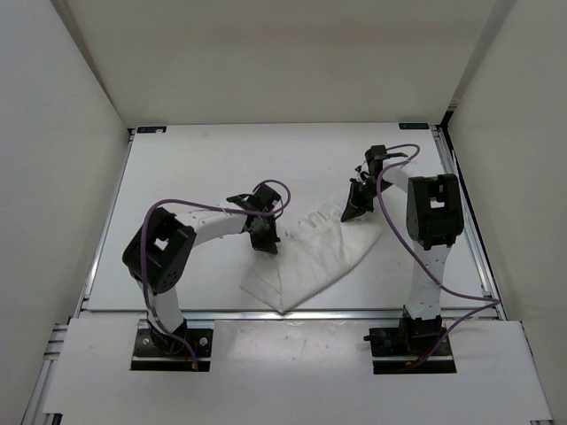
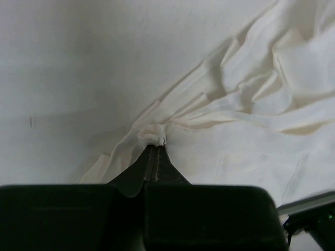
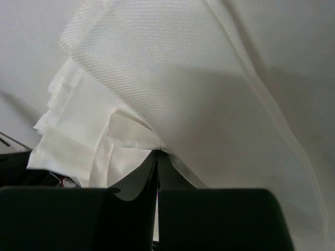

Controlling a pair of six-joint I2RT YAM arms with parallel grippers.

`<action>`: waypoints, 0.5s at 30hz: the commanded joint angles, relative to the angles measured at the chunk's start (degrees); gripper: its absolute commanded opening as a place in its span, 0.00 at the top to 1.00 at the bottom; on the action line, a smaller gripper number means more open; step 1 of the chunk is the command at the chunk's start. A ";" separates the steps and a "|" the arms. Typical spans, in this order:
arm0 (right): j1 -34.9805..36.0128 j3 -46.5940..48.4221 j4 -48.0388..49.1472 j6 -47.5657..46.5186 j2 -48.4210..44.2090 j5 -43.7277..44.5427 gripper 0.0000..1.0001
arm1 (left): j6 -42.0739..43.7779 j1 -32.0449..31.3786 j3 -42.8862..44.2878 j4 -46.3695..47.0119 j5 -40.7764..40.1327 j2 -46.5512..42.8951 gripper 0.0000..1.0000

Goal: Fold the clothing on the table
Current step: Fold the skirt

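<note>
Thin white clothing [image 1: 314, 255], fine grid weave, creased. It lies as a rough triangle near the middle of the white tabletop [image 1: 195, 168], its point at the near rail. Left edge bunched, pinched in left tool [image 1: 264, 243]. Upper right corner pinched in right tool [image 1: 353, 211], draping in layered folds.

Left pincer [image 2: 157, 142] and right pincer [image 3: 158, 152], both closed.

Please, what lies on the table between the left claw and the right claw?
In the top view, only the clothing lies there; its creased edge runs from the left claw to the right claw, both shut on it.
</note>
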 commanded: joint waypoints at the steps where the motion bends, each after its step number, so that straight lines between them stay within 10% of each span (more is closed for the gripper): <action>1: 3.32 -5.53 -4.38 -1.23 -0.75 4.26 1.00 | 4.86 2.10 5.33 -1.40 -6.38 5.15 1.00; 15: 8.26 -20.22 -1.30 1.06 -9.11 3.89 1.00 | 13.21 5.98 29.87 -11.42 -12.88 18.62 1.00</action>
